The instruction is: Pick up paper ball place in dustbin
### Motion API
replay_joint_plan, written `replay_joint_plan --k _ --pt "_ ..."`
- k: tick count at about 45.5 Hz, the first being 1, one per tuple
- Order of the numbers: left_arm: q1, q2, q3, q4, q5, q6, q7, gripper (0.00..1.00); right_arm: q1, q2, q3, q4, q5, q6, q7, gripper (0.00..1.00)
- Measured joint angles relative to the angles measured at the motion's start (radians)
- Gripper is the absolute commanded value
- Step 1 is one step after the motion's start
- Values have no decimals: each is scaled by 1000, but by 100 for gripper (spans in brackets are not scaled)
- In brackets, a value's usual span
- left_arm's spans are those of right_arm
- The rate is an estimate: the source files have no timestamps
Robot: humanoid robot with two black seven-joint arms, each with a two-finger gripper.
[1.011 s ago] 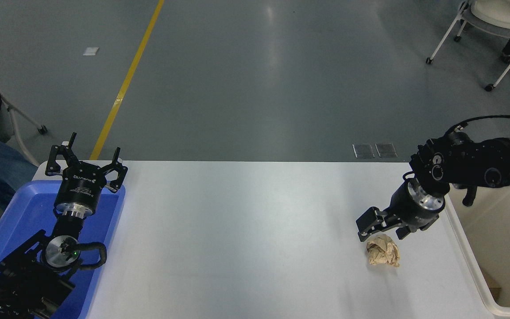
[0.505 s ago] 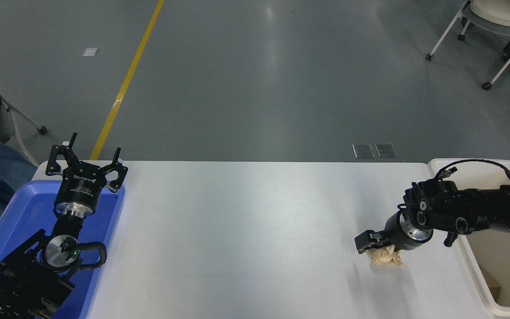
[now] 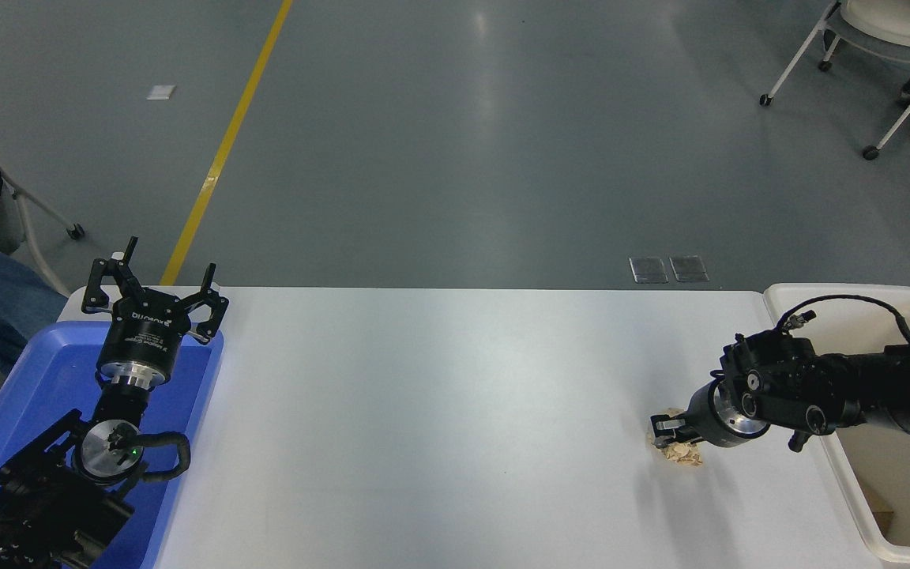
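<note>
1. The paper ball (image 3: 678,450) lies on the white counter (image 3: 439,411), a crumpled tan lump close to the dustbin's left wall — near it, not touching it.
2. The right tool (image 3: 667,431) sits low over the ball, coming in from the dustbin side, its black wrist and silver collar stretched across the dustbin's left rim.
3. The tool's dark fingers (image 3: 664,425) press into the top and far side of the ball, closed in narrowly against the paper; most of the ball is hidden beneath them, with only its lower and left edges showing.
4. Whether the ball has left the counter surface cannot be told from this view.
5. The dustbin (image 3: 850,490) stands at the counter's right end, a cream-white tub with a thick rounded rim; a brown scrap (image 3: 881,518) shows on its floor, well to the right of the ball.
6. The left tool (image 3: 153,288) is parked far from the dustbin, at the counter's opposite end, its fingers spread wide and pointing away from the camera — holding nothing.
7. That left arm rests over a shallow blue tray (image 3: 20,395) at the counter's left edge.
</note>
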Motion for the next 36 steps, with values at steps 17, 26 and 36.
replay_joint_plan --k 17,26,36 --pt "0 0 1 0 1 -2 0 100 305 -170 -77 234 15 145 5 0" --pt "0 0 1 0 1 -2 1 100 657 -265 -237 470 107 263 11 0" --pt "0 0 1 0 2 -2 2 100 1019 -281 -407 672 201 359 16 0"
